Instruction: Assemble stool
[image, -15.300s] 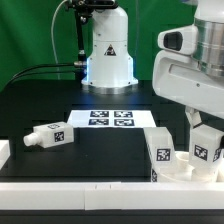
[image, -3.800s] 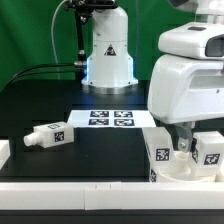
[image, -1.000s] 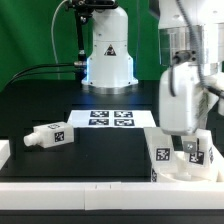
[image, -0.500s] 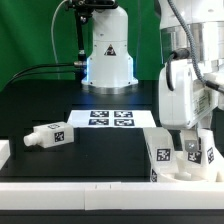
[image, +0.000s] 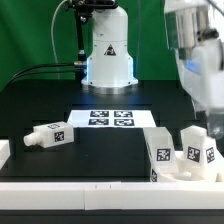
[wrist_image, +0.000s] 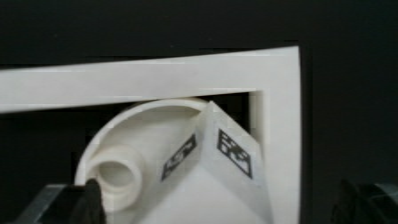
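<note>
Rising off the seat (image: 186, 173), the gripper (wrist_image: 214, 208) is hanging empty, jaws apparently spread; the leg (image: 193, 147) below is looking light, rigid and slick, best pinched across flat sides.

Arm (image: 203, 60) lifted high (now blurred); pincer (wrist_image: 214, 203) raised off the leg (image: 197, 148), leg left standing uncovered

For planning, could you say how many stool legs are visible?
3: a lying leg at the exterior view's left; two upright legs on the seat; others may be hidden.
</note>
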